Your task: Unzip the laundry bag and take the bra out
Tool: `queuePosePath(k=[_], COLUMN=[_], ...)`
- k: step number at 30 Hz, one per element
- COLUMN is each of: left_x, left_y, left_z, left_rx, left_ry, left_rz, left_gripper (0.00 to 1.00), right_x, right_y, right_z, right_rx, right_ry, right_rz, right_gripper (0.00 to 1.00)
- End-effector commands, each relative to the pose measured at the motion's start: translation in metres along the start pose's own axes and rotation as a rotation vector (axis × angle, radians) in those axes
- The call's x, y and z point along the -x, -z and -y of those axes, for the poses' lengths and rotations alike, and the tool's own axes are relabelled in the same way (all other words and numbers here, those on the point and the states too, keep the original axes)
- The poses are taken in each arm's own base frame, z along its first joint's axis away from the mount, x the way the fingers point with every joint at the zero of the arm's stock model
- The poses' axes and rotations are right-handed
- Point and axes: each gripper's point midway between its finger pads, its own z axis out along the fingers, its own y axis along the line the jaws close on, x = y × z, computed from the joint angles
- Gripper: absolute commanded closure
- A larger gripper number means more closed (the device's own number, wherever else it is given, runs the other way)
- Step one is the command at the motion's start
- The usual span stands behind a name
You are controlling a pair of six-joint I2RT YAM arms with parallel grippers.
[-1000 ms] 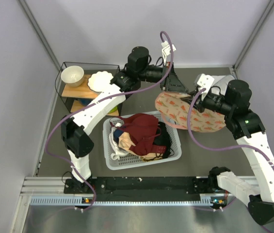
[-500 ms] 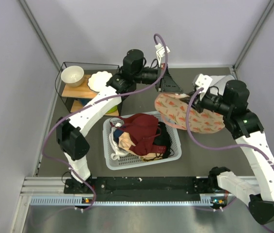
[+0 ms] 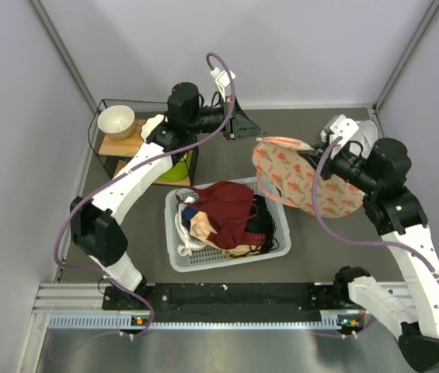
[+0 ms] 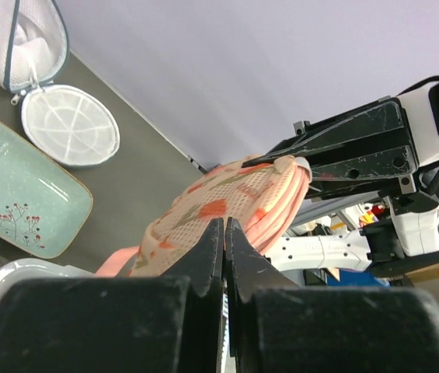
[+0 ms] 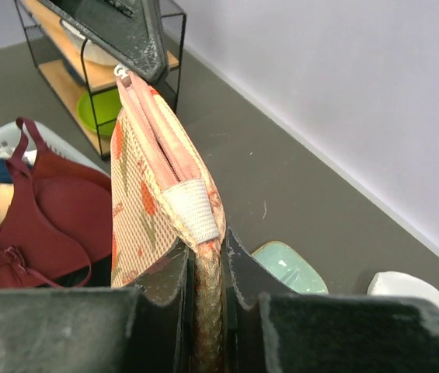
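The laundry bag (image 3: 301, 183), peach-pink with red flowers, hangs in the air to the right of the basket. My right gripper (image 3: 322, 155) is shut on its right end, with the fabric edge pinched between the jaws (image 5: 207, 233). My left gripper (image 3: 259, 134) is shut at the bag's left end, its tips (image 4: 224, 221) closed on the zipper pull (image 5: 123, 74). The zipper line runs along the bag's top edge between the two grippers. No bright red bra shows in any view.
A white basket (image 3: 277, 250) at the centre holds a maroon garment (image 3: 227, 206) with black and pale clothes. A wire shelf (image 3: 130, 144) with a white bowl (image 3: 116, 120) stands at the back left. A mint tray (image 4: 17, 194) and a white mesh pouch (image 4: 67, 132) lie at the back right.
My left gripper has moved left along the bag's top edge to its left end. My right gripper has shifted slightly right, and the bag is stretched between them.
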Motion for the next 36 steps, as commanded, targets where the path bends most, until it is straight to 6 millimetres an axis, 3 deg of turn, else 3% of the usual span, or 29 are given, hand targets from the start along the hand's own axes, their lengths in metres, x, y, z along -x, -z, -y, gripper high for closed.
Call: queuePosePath(k=[1,5,6,7,8,9,11,12,13,14,17,23,27,29,30,31,32,33,34,35,36], left_x=[0.034,0.040,0.041,0.047,0.054,0.057,0.077,0.083,0.089,0.099,0.107,0.114,0.109,0.104,0.098,0.094,0.093,0.088,0.084,0.081,0.079], left_y=[0.020,0.013,0.009,0.009,0.012,0.008,0.013,0.009,0.008,0.007,-0.001,-0.023,-0.043,-0.056,-0.066,-0.073,-0.077,-0.084,-0.089,-0.092,-0.094], left_z=[0.012,0.013,0.008,0.016,0.024,0.015,0.025,0.020,0.020,0.031,0.025,-0.019,-0.031,-0.025,-0.036,-0.034,-0.025,-0.033,-0.030,-0.031,-0.030], left_rx=[0.006,-0.045,-0.056,-0.102,-0.143,-0.151,-0.178,-0.173,-0.163,-0.154,-0.134,-0.015,-0.011,-0.041,-0.043,-0.064,-0.100,-0.103,-0.119,-0.132,-0.144], left_ry=[-0.074,-0.028,-0.008,0.018,0.009,0.034,0.030,0.036,0.010,0.000,-0.015,-0.064,-0.165,-0.204,-0.194,-0.191,-0.209,-0.195,-0.196,-0.195,-0.185], left_rz=[0.127,0.145,0.144,0.156,0.141,0.133,0.159,0.159,0.161,0.165,0.176,0.256,0.289,0.270,0.248,0.233,0.217,0.200,0.187,0.175,0.165], left_gripper=[1.00,1.00,1.00,1.00,1.00,1.00,1.00,1.00,1.00,1.00,1.00,1.00,1.00,1.00,1.00,1.00,1.00,1.00,1.00,1.00,1.00], right_x=[0.036,0.038,0.043,0.049,0.052,0.069,0.070,0.074,0.086,0.074,0.075,0.054,0.014,-0.011,-0.017,-0.026,-0.036,-0.048,-0.053,-0.054,-0.068], right_y=[0.031,0.048,0.051,0.053,0.052,0.051,0.038,0.035,0.036,0.028,0.023,-0.002,-0.017,-0.020,-0.017,-0.015,-0.011,-0.011,-0.012,-0.010,-0.010], right_z=[0.027,0.035,0.038,0.040,0.037,0.036,0.032,0.035,0.039,0.051,0.066,0.103,0.120,0.117,0.117,0.116,0.110,0.106,0.095,0.089,0.083], right_rx=[-0.195,-0.286,-0.308,-0.320,-0.305,-0.287,-0.236,-0.239,-0.248,-0.298,-0.348,-0.472,-0.528,-0.524,-0.525,-0.519,-0.509,-0.497,-0.451,-0.429,-0.407], right_ry=[-0.007,-0.004,-0.003,-0.045,-0.068,-0.072,-0.199,-0.217,-0.234,-0.267,-0.253,-0.231,-0.234,-0.244,-0.244,-0.241,-0.238,-0.220,-0.196,-0.174,-0.170], right_rz=[0.138,0.169,0.194,0.230,0.258,0.330,0.394,0.433,0.510,0.515,0.563,0.573,0.490,0.449,0.446,0.430,0.413,0.367,0.335,0.308,0.234], right_gripper=[1.00,1.00,1.00,1.00,1.00,1.00,1.00,1.00,1.00,1.00,1.00,1.00,1.00,1.00,1.00,0.94,0.73,0.58,0.38,0.33,0.30])
